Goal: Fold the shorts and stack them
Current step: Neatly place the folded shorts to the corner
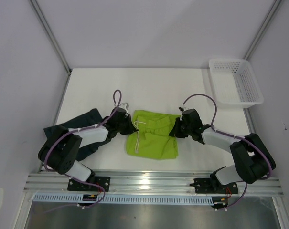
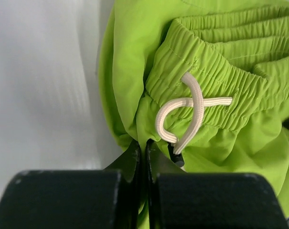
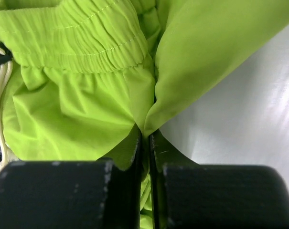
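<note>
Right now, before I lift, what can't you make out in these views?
- Dark shorts: top view, the left arm covers most of them, so their lay is unclear.
- Green shorts: the wrist views crop them at the frame edges. In the top view, the left gripper and right gripper cover the side edges.
- Both pinches: wrist views, bunched fabric hides how many layers each holds.

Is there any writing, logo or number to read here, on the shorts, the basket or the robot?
None can be read.
No lettering shows on the green shorts, the dark shorts, the basket, the left arm or the right arm.
</note>
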`<state>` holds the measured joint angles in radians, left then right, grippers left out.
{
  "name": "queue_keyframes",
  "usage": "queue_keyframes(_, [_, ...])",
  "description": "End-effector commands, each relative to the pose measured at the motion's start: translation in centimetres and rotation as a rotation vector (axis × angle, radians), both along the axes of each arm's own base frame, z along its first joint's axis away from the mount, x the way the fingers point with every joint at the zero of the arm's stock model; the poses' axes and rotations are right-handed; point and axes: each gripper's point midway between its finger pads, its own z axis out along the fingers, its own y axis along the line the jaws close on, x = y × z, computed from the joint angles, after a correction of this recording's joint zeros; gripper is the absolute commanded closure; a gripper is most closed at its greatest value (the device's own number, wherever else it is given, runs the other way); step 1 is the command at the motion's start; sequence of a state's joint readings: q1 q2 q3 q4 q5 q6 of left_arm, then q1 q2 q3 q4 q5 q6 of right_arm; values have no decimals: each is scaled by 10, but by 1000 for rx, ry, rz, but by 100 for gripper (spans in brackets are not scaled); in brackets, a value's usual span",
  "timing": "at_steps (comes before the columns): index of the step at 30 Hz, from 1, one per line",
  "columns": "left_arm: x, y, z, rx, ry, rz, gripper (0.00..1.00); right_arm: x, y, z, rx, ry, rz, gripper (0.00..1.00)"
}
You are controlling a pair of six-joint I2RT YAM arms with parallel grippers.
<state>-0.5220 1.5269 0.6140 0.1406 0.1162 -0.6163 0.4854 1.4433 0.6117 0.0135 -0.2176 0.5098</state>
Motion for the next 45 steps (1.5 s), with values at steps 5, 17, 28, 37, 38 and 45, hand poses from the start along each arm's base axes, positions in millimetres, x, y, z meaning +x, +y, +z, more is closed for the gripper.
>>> queue_keyframes(5, [9, 44, 58, 186, -38, 120, 100, 22, 47, 68, 77, -132, 4, 100])
queue_keyframes(17, [5, 150, 118, 156, -37, 384, 100, 38, 178, 121, 218, -220, 216, 100])
queue_keyframes(28, [-32, 271, 150, 139, -79, 756, 100, 20, 313, 166, 398, -338, 418, 100])
queue_keyframes(37, [-55, 337, 147, 207, 25, 962, 100, 7, 375, 162, 528, -341, 505, 100])
queue_keyframes(38, [-52, 334, 146, 174, 25, 952, 100, 3, 381, 159, 524, -329, 519, 100])
queue_keyframes(45, [-66, 364, 133, 32, 21, 1136, 100, -1, 415, 159, 557, -327, 553, 100])
